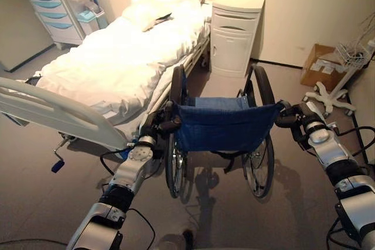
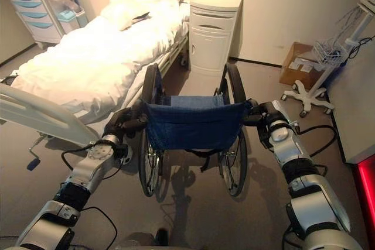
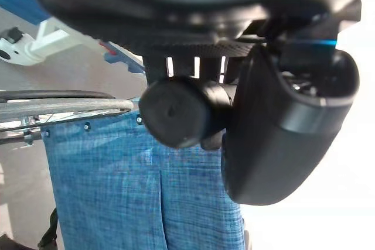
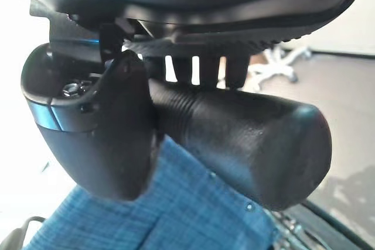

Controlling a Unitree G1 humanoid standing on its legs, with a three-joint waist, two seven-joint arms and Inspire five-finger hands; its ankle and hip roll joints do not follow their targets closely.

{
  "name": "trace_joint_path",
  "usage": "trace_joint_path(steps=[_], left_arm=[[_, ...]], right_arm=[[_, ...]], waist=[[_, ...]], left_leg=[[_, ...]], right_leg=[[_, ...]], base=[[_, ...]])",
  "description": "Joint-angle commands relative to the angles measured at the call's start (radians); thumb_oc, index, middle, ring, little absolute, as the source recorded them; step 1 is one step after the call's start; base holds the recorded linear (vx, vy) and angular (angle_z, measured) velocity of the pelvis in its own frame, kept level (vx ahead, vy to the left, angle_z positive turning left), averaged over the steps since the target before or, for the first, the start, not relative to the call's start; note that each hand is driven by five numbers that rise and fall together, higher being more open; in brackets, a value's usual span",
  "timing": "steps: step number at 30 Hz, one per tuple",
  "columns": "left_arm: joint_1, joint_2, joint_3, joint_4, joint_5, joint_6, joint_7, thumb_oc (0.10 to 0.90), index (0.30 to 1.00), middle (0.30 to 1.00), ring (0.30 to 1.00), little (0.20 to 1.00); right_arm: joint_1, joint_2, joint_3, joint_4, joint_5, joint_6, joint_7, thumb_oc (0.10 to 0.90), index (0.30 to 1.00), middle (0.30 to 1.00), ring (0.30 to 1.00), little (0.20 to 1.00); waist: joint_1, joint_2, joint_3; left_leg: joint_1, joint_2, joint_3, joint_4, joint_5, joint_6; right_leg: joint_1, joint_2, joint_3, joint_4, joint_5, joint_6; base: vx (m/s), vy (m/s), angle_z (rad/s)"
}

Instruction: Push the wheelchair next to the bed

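Both hands, left hand (image 1: 157, 126) and right hand (image 1: 288, 115), are clenching the blue-fabric black-wheeled wheelchair (image 1: 225, 126) handles; advise even pushing toward the white-sheeted bed (image 1: 123, 57) at 11 o'clock.

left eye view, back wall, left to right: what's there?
Drawer cart with blue drawers → bed, pillow end at the wall → white bedside cabinet → cardboard box → white wheeled stand with wire basket.

Wheelchair (image 1: 225, 126) seat behind blue backrest (image 1: 225, 127)
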Motion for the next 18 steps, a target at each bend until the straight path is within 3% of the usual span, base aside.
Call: trace_joint_path(steps=[1,3,4,6,8,9,11,12,14,17,18], left_arm=[[0.099,0.052,-0.016,0.115,0.096,0.048,-0.028,0.4,0.3,0.3,0.3,0.3],[0.096,0.062,-0.004,0.123,0.083,0.043,-0.031,0.4,0.3,0.3,0.3,0.3],[0.093,0.065,0.003,0.132,0.07,0.043,-0.024,0.4,0.3,0.3,0.3,0.3],[0.092,0.071,0.007,0.144,0.043,0.041,-0.013,0.4,0.3,0.3,0.3,0.3],[0.099,0.069,0.021,0.149,0.051,0.039,-0.009,0.4,0.3,0.3,0.3,0.3],[0.096,0.071,0.022,0.149,0.051,0.049,-0.002,0.4,0.3,0.3,0.3,0.3],[0.094,0.072,0.022,0.148,0.057,0.053,0.002,0.4,0.3,0.3,0.3,0.3],[0.077,0.072,0.011,0.158,0.055,0.052,0.012,0.4,0.3,0.3,0.3,0.3],[0.064,0.071,0.003,0.163,0.06,0.048,0.014,0.4,0.3,0.3,0.3,0.3],[0.03,0.076,-0.016,0.165,0.08,0.046,0.012,0.4,0.3,0.3,0.3,0.3],[0.017,0.079,-0.022,0.166,0.09,0.048,0.007,0.4,0.3,0.3,0.3,0.3]], right_arm=[[-0.008,0.024,0.127,-0.067,-0.041,-0.104,0.093,0.4,0.3,0.3,0.3,0.3],[-0.022,0.017,0.136,-0.065,-0.045,-0.113,0.105,0.4,0.3,0.3,0.3,0.3],[-0.027,0.022,0.138,-0.06,-0.028,-0.114,0.108,0.4,0.3,0.3,0.3,0.3],[-0.022,0.033,0.14,-0.064,-0.055,-0.124,0.126,0.4,0.3,0.3,0.3,0.3],[-0.003,0.021,0.139,-0.087,-0.055,-0.129,0.133,0.4,0.3,0.3,0.3,0.3],[0.016,0.013,0.124,-0.101,-0.06,-0.143,0.137,0.4,0.3,0.3,0.3,0.3],[0.023,0.01,0.119,-0.103,-0.06,-0.153,0.135,0.4,0.3,0.3,0.3,0.3],[0.026,0.0,0.105,-0.113,-0.062,-0.145,0.14,0.4,0.3,0.3,0.3,0.3],[0.014,0.001,0.104,-0.105,-0.069,-0.14,0.143,0.4,0.3,0.3,0.3,0.3],[-0.014,0.006,0.104,-0.061,-0.049,-0.153,0.13,0.4,0.3,0.3,0.3,0.3],[-0.017,0.009,0.102,-0.041,-0.039,-0.165,0.121,0.4,0.3,0.3,0.3,0.3]], waist=[[0.024,0.06,0.012],[0.022,0.056,0.001],[0.019,0.046,-0.005],[0.023,0.03,-0.015],[0.029,0.019,-0.031],[0.031,0.008,-0.044],[0.031,0.003,-0.048],[0.029,0.012,-0.053],[0.026,0.014,-0.049],[0.015,0.034,-0.022],[0.008,0.033,-0.01]], left_leg=[[-0.132,0.055,0.039,0.001,0.209,0.01],[-0.111,0.058,0.084,-0.008,0.182,0.016],[-0.096,0.047,0.114,0.02,0.128,0.038],[-0.095,0.019,0.098,0.063,0.068,0.071],[-0.061,-0.001,0.107,0.041,0.042,0.108],[-0.028,-0.019,0.112,0.009,0.039,0.13],[-0.02,-0.026,0.11,-0.001,0.038,0.136],[-0.001,-0.015,0.104,-0.003,0.039,0.143],[0.017,-0.012,0.1,-0.001,0.03,0.141],[0.065,0.018,0.073,0.011,0.007,0.127],[0.089,0.019,0.055,0.014,-0.01,0.123]], right_leg=[[0.074,0.104,-0.185,0.029,0.036,0.026],[0.096,0.1,-0.2,0.067,-0.014,0.026],[0.097,0.09,-0.206,0.103,-0.03,0.035],[0.099,0.078,-0.191,0.164,-0.024,0.054],[0.096,0.055,-0.199,0.284,0.006,0.094],[0.079,0.026,-0.208,0.401,0.066,0.144],[0.07,0.017,-0.205,0.433,0.09,0.163],[0.002,-0.008,-0.214,0.513,0.182,0.177],[-0.028,-0.042,-0.23,0.491,0.189,0.173],[-0.107,-0.093,-0.262,0.348,0.166,0.137],[-0.14,-0.118,-0.267,0.274,0.2,0.131]], base=[[0.45,0.077,-0.83],[0.49,0.123,-0.91],[0.44,0.163,-1.05],[0.38,0.146,-0.96],[0.36,0.165,-0.53],[0.31,0.14,-0.38],[0.29,0.1,-0.39],[0.32,0.075,-0.23],[0.31,0.0,-0.04],[0.28,-0.204,0.09],[0.25,-0.264,0.11]])
